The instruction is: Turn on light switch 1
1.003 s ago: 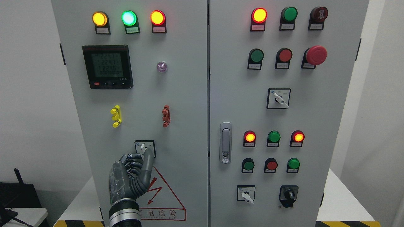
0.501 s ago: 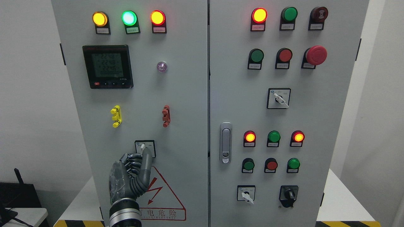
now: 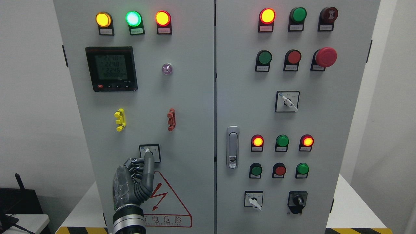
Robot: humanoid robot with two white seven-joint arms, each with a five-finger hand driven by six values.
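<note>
A small square rotary switch [image 3: 155, 150] with a white lever sits low on the left cabinet door [image 3: 188, 107]. My left hand [image 3: 140, 166] comes up from the bottom edge just below it. Its thumb is stretched out, with the tip resting on the switch's lever, while the other fingers are curled into the palm and hold nothing. The thumb hides the lower middle of the switch. My right hand does not show.
Above the switch are a yellow clip [image 3: 119, 119], a red clip [image 3: 171, 119], a digital meter [image 3: 111, 68] and three lit lamps. The right door carries a handle [image 3: 232, 147], buttons, lamps, a red mushroom button [image 3: 325, 57] and three more rotary switches.
My thumb tip has slid a little left and up across the switch, onto the white lever. The rest of the arm has barely moved.
</note>
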